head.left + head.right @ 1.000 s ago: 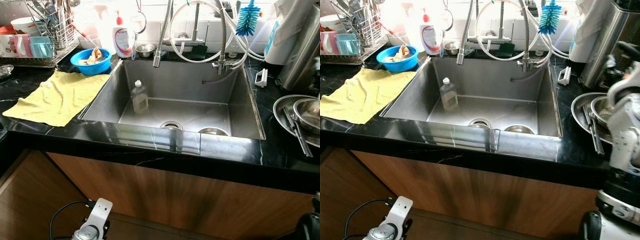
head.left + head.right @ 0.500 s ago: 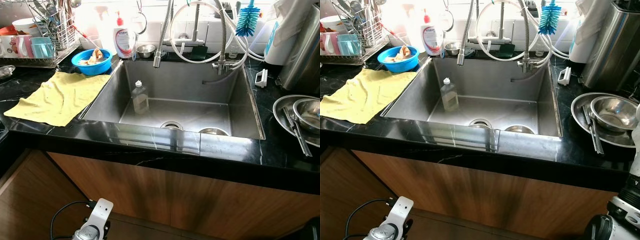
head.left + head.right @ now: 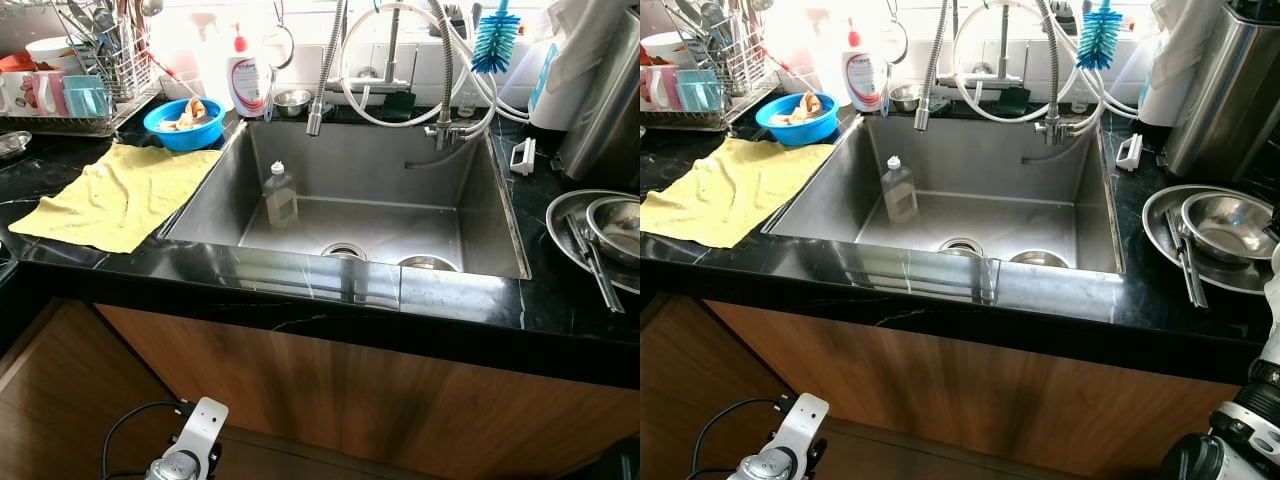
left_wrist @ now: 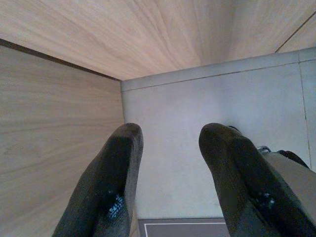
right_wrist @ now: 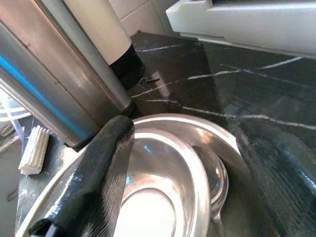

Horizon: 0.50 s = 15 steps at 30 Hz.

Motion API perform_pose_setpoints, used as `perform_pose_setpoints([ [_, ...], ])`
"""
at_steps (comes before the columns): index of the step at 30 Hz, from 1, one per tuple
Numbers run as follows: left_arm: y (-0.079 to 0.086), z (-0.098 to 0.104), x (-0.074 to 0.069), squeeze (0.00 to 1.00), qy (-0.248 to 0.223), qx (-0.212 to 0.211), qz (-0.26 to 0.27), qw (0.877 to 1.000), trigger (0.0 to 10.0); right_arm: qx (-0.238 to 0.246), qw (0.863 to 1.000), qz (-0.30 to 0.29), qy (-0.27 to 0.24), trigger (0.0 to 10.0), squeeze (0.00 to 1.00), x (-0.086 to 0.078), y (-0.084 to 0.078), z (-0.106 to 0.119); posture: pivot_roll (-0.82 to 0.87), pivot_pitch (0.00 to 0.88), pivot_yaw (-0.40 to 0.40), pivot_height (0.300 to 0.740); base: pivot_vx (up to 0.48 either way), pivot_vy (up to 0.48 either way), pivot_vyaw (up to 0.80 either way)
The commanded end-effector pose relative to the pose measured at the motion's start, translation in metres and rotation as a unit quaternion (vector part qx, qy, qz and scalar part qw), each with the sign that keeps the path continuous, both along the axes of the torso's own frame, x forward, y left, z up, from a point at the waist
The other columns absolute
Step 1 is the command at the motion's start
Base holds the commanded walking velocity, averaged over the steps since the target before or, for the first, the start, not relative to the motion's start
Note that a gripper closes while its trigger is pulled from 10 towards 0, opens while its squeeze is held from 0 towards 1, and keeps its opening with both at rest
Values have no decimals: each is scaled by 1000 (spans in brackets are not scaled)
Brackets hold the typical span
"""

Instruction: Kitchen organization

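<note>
Your right hand (image 5: 182, 173) hovers, fingers apart, over the steel bowl (image 5: 163, 197) nested in the plate on the table, lined up to grab; left hand (image 4: 170, 177) idle, fingers apart, by the cabinet.

Head eyes look down at the sink (image 3: 350, 200); right wrist view hangs close over steel bowl (image 5: 163, 197).

A black marble tabletop (image 3: 120, 262) surrounds the steel sink (image 3: 480, 205). On it lie a yellow cloth (image 3: 118, 193), a blue bowl (image 3: 182, 122), a dish rack (image 3: 85, 85), and steel dishes (image 3: 1206, 237) at right.
</note>
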State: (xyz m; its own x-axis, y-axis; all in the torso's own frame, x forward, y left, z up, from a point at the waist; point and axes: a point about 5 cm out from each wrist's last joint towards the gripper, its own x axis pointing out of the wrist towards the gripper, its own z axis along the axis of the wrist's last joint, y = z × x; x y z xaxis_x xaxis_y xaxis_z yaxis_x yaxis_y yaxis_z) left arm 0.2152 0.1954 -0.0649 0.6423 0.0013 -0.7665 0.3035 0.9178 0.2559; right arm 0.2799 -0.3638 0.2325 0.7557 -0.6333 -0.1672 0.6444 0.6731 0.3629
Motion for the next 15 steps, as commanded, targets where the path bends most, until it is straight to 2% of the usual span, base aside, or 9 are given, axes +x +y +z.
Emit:
perform_pose_setpoints([
  [1,2,-1,-2,0,7,7,-9,1000,10000,17,1000,6,6,10000,0,2,2,-5,-134,0,70,740,0,0,0],
  [15,2,0,-1,0,6,9,-14,1000,10000,34,999,10,17,10000,0,4,4,-14,-133,0,71,740,0,0,0],
])
